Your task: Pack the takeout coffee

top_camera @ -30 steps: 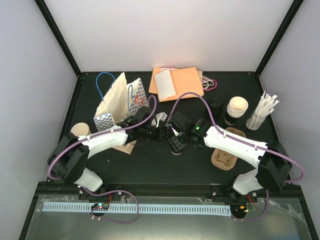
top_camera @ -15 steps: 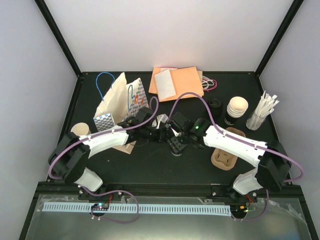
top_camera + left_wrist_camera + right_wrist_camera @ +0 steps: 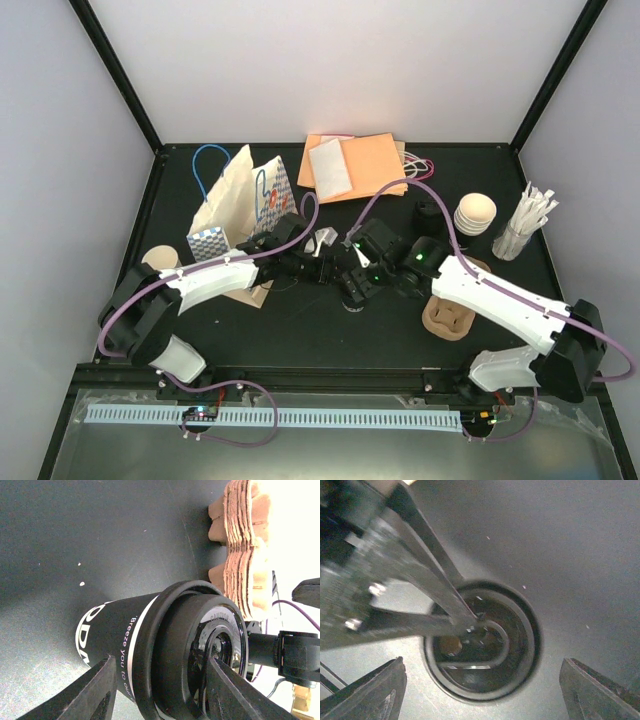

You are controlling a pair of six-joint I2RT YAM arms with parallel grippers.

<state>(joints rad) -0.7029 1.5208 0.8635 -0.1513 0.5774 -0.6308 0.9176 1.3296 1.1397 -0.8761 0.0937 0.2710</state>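
The takeout coffee (image 3: 352, 292) is a black paper cup with white lettering and a black lid, standing mid-table. In the left wrist view the cup (image 3: 115, 635) sits between my left fingers: one finger (image 3: 97, 690) against the wall, the other (image 3: 227, 690) across the lid top. My left gripper (image 3: 336, 273) is part open around it. The right wrist view looks straight down on the lid (image 3: 482, 647), with the left finger crossing it. My right gripper (image 3: 364, 278) is open just above the lid, fingers (image 3: 367, 690) wide on either side, touching nothing.
A patterned paper bag (image 3: 240, 195) stands at the back left. A brown pulp cup carrier (image 3: 450, 312) lies to the right, also in the left wrist view (image 3: 245, 555). Stacked cream cups (image 3: 473, 215), spare black lids (image 3: 430, 212), stirrers (image 3: 525, 222), orange sleeves (image 3: 352, 165) and a lone cup (image 3: 160, 260).
My right arm has drawn back to the right and its gripper has lifted slightly off the lid. The left arm and the cup have stayed in place.
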